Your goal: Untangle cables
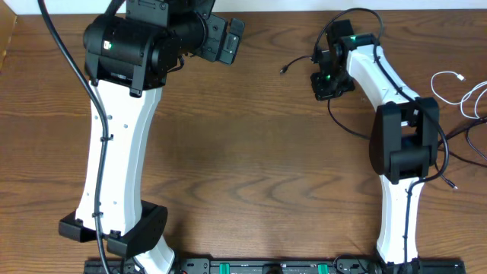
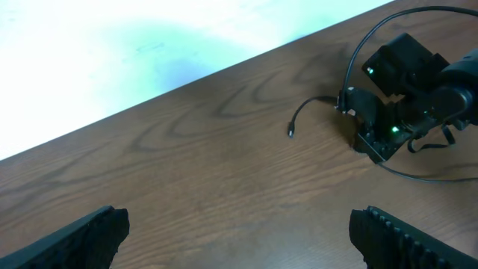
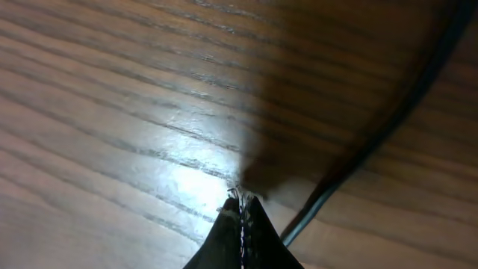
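Observation:
A thin black cable (image 1: 298,62) lies on the table at the back right; its plug end (image 2: 290,133) points left. It runs to my right gripper (image 1: 332,82), then curves on toward the right arm's base. My right gripper (image 3: 240,200) is shut, tips down on the wood. The black cable (image 3: 388,119) passes just beside its right finger, not visibly between the tips. A white cable (image 1: 455,82) and more black cables (image 1: 470,138) lie at the far right edge. My left gripper (image 2: 246,246) is open and empty; in the overhead view (image 1: 227,39) it is well left of the plug.
The right arm's own thicker black wire (image 1: 358,17) loops over its wrist. The table's back edge (image 2: 187,78) meets a pale wall. The arm bases stand at the front edge (image 1: 266,266).

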